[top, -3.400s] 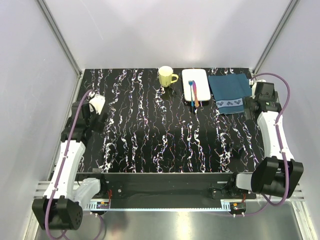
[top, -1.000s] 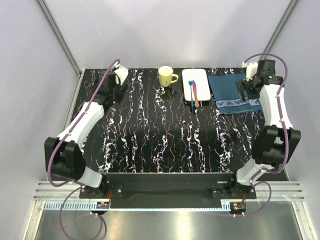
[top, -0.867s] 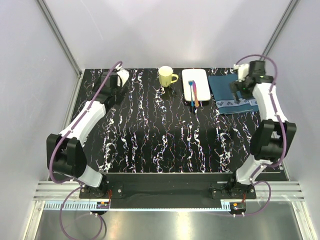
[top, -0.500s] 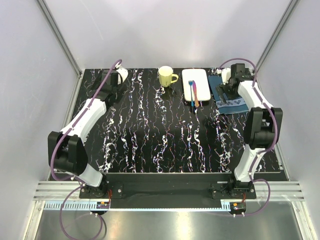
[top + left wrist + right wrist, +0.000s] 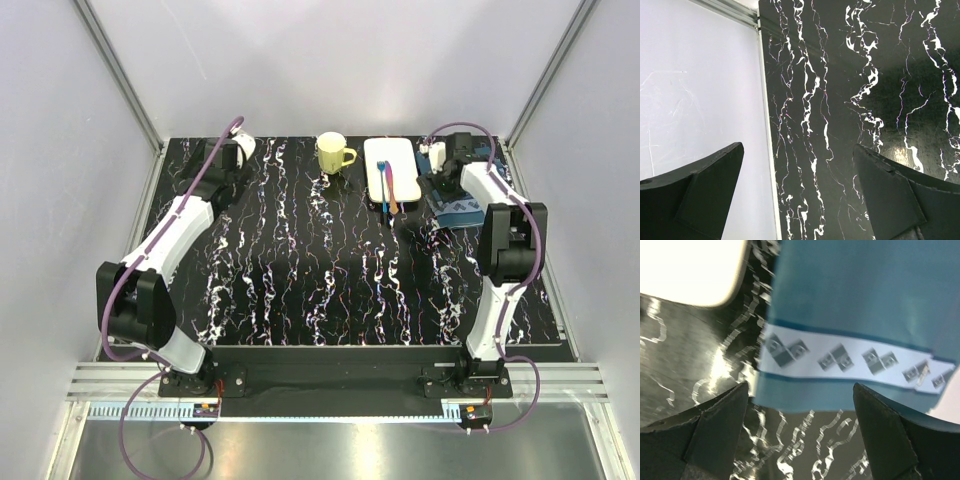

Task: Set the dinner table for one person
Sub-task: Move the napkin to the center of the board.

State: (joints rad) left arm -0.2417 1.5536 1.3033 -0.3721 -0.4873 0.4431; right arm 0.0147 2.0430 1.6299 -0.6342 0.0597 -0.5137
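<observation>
- At the far left corner of the table (image 5: 300, 260), your left gripper (image 5: 216, 160) hangs with its jaws spread wide and nothing between them.
- From that wrist camera you see one finger (image 5: 695, 195) over the white wall (image 5: 700, 90) and the other over the black veined top. The table's edge runs up between them.
- On the far right, your right gripper (image 5: 440, 178) sits above the placemat (image 5: 463, 210), its jaws also wide and holding nothing.
- Your right wrist view puts the mat's near end between the two fingers, showing its white band (image 5: 850, 357) of grey squares. A corner of the plate (image 5: 690, 270) shows at upper left. That picture is blurred, so you cannot tell whether the tips touch the cloth.
- The table is the wide black slab with pale marble veins, and both of your arms reach out over it from its near edge.
- Along its far edge, left to right, you have a yellow mug (image 5: 333, 152), the white plate and the blue placemat. The mug stands apart from the plate, its handle pointing right. The plate lies just beside the mat.
- A blue utensil (image 5: 383, 192) and an orange utensil (image 5: 392, 192) lie side by side on the plate's near half, their near ends reaching past its rim.
</observation>
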